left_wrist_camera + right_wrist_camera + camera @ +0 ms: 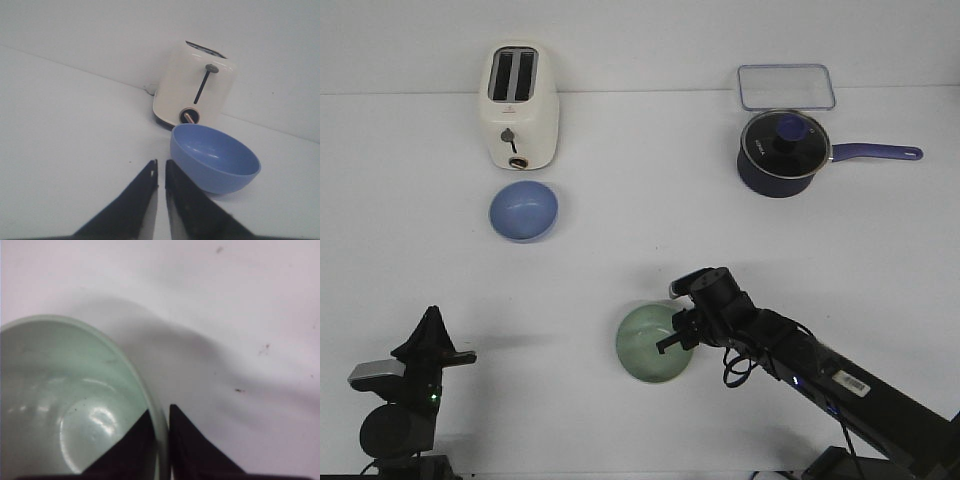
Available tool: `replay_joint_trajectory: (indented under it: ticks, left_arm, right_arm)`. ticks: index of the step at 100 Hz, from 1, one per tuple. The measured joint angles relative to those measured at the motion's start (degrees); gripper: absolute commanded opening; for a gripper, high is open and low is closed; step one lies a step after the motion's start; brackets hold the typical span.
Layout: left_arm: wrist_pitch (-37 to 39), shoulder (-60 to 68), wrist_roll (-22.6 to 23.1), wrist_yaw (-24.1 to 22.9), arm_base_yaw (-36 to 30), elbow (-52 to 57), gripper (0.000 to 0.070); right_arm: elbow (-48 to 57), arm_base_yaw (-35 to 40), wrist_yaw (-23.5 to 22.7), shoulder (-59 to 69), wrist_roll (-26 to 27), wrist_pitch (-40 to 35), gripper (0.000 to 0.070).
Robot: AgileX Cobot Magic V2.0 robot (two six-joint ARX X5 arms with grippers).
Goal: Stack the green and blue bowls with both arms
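Note:
The pale green bowl [652, 343] sits on the white table near the front middle. My right gripper [678, 336] is shut on its right rim, one finger inside the bowl and one outside; the right wrist view shows the bowl [65, 405] with the rim pinched between the fingers [161, 412]. The blue bowl [524, 210] sits upright in front of the toaster, far from both arms. My left gripper [432, 322] is at the front left, shut and empty; in the left wrist view [161, 165] the blue bowl [215, 157] lies ahead of it.
A cream toaster [520, 106] stands behind the blue bowl. A dark navy saucepan with a glass lid [783, 152] and a clear rectangular container [786, 87] stand at the back right.

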Motion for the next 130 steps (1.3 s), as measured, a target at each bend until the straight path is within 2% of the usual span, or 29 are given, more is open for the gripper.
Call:
replay_joint_trajectory:
  ticks: [9,15,34,48,65,86,91,102,106,116,130]
  left_arm:
    - [0.0,0.0,-0.04,-0.02,0.0,0.0,0.0013]
    - [0.02,0.0,-0.24,0.0,0.0,0.0,0.0012]
    - [-0.15,0.0,-6.25,-0.02,0.0,0.35,0.0013]
    - [-3.65,1.27,-8.33,0.0,0.0,5.01,0.0013]
    - [-8.85,10.95,-7.28,-0.02,0.0,15.06,0.0013]
    - [-10.62,34.25,-3.21,1.29,0.0,28.28,0.0022]
    - [-10.45,40.39,-2.58,2.89,0.0,31.76,0.0088]
    - [-10.38,53.81,-1.88,8.7,0.0,38.53,0.0389]
    - [-10.45,58.1,-1.64,10.99,0.0,40.65,0.0454]
    - [-10.67,67.54,-1.44,15.21,-0.02,45.92,0.047]
    - [-10.47,78.51,-1.42,16.13,0.0,52.17,0.0477]
  right_arm:
    - [0.0,0.0,0.04,-0.02,0.0,0.15,0.0248]
    - [0.0,-0.15,0.09,-0.22,0.0,0.04,0.0303]
    - [0.0,-2.14,-0.74,-7.06,0.02,0.02,0.0306]
    - [0.02,-4.94,-0.76,-15.32,0.0,0.04,0.0306]
    - [0.02,-8.87,-0.7,-23.61,-0.04,0.04,0.0305]
    - [0.07,-11.45,-0.74,-26.18,-0.76,-2.29,0.0306]
    - [0.07,-11.82,-0.74,-26.16,-1.18,-3.45,0.0306]
    - [0.07,-12.0,-0.72,-26.14,-1.88,-4.72,0.0306]
    - [0.07,-12.0,-0.72,-26.14,-2.12,-4.81,0.0306]
    - [0.07,-12.0,-0.72,-26.14,-2.36,-4.92,0.0306]
    - [0.07,-12.0,-0.72,-26.14,-2.69,-5.11,0.0306]
